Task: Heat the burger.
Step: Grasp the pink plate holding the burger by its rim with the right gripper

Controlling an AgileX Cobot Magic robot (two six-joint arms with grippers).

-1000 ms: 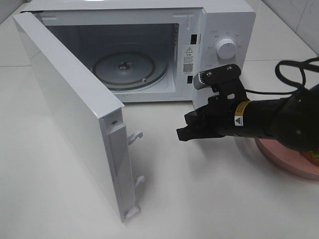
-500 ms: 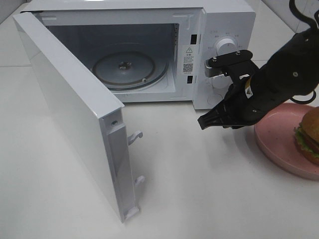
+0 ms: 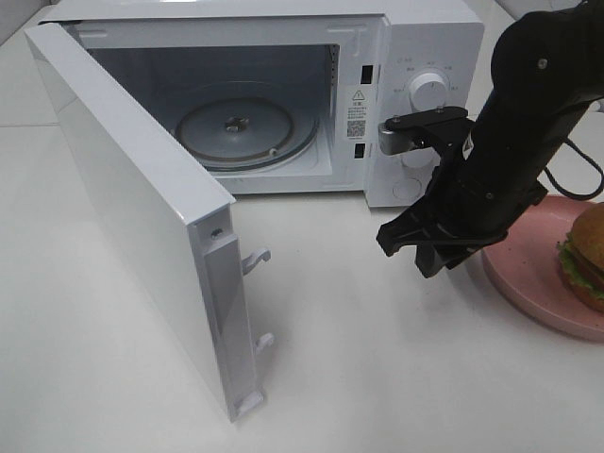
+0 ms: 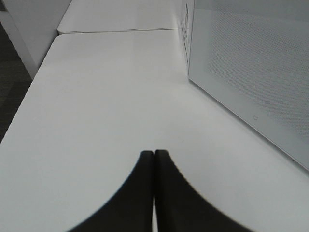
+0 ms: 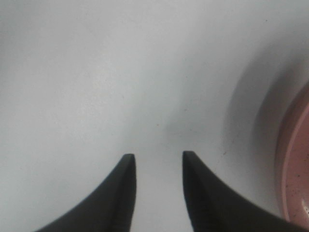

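Observation:
The burger (image 3: 587,257), with golden bun and green lettuce, sits on a pink speckled plate (image 3: 525,280) at the table's right edge, partly cut off by the frame. My right gripper (image 3: 408,253) points down at the bare table just left of the plate, in front of the microwave's control panel. In the right wrist view the right gripper (image 5: 157,157) is open with nothing between its fingers, and the plate's rim (image 5: 295,166) shows beside it. My left gripper (image 4: 154,155) is shut and empty, held up out of the head view over the bare table, with the door's outer face off to the right.
The white microwave (image 3: 429,38) stands at the back with its door (image 3: 132,217) swung wide open toward the front left. Its glass turntable (image 3: 247,130) is bare. Two knobs (image 3: 430,92) sit on the panel behind the right arm. A black cable trails at the far right.
My right arm swung from pointing left to pointing down and shifted right toward the plate, uncovering the burger. Its fingers went from shut to apart.

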